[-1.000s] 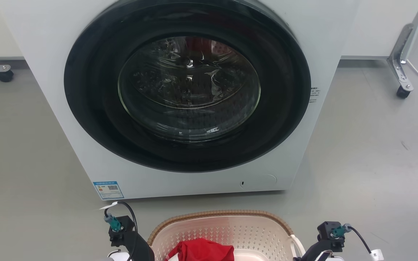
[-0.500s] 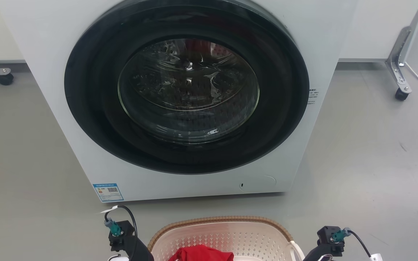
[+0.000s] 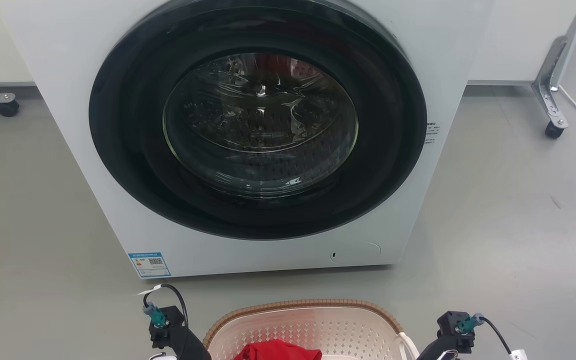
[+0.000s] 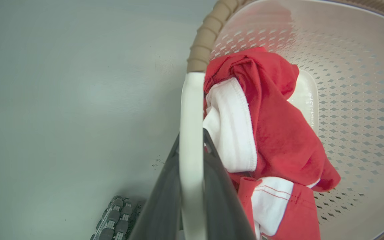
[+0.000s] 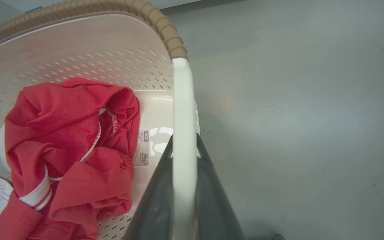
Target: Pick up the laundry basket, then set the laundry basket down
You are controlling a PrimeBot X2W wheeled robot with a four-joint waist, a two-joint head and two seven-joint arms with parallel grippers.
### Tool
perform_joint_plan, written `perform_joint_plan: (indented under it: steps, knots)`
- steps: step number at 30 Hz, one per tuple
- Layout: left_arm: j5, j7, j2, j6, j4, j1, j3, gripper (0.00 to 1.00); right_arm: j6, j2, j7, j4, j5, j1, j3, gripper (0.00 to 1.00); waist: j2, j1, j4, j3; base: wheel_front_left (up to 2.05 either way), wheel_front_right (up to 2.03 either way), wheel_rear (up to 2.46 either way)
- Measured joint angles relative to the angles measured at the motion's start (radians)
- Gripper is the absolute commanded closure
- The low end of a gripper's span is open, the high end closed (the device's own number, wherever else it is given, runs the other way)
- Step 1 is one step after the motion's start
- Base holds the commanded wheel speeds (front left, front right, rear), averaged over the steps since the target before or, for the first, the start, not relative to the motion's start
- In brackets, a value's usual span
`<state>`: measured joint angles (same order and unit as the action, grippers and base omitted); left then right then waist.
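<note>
Head view: laundry basket [image 3: 308,303] sitting low in frame, near front of washer [image 3: 268,125]; red clothes [image 3: 275,350] lying inside.

Left wrist view: left gripper [image 4: 192,138] clamping white handle [image 4: 191,100], one finger pressing either side; clothes lying just right of fingers, bare floor [image 4: 62,100] showing left of them.

Right wrist view: right gripper [image 5: 184,140] pinching other handle [image 5: 182,93] likewise; clothes left of fingers, floor right.

Progress: both grasps looking done. Cannot tell whether basket is hanging off floor. Setting down likely remaining.
</note>
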<state>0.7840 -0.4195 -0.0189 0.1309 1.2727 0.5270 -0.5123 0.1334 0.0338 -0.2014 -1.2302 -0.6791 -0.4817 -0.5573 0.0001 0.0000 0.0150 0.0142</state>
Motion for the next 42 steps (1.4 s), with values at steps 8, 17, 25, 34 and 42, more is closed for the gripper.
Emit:
perform_joint_plan:
  steps: [8,17,25,34,42]
  knots:
    - [0.000,0.000,0.000,0.000,0.002,0.000,-0.002,1.00,0.000,0.000,-0.001,-0.001,-0.007,-0.002,-0.007,1.00,0.0000,0.0000,-0.001,-0.001,0.00,0.00,0.00]
    - [0.007,0.009,-0.001,0.000,0.003,0.001,-0.003,1.00,0.000,0.000,0.000,-0.003,-0.010,-0.012,-0.016,1.00,0.0000,0.0000,-0.004,-0.007,0.00,0.00,0.00]
    - [0.007,0.035,-0.002,0.000,0.004,0.003,-0.004,1.00,0.000,0.001,0.010,-0.001,-0.022,-0.017,-0.026,1.00,0.0000,0.0000,-0.008,-0.025,0.00,0.00,0.00]
    - [0.007,0.080,-0.002,0.000,0.003,0.015,-0.009,1.00,0.000,0.001,0.037,0.000,-0.025,-0.022,-0.033,1.00,0.0000,0.0000,-0.008,-0.068,0.00,0.00,0.00]
    - [0.005,0.134,-0.003,0.000,-0.006,0.050,-0.009,1.00,0.000,0.007,0.075,0.006,-0.024,-0.066,-0.034,1.00,0.0000,0.0001,-0.010,-0.140,0.00,0.00,0.00]
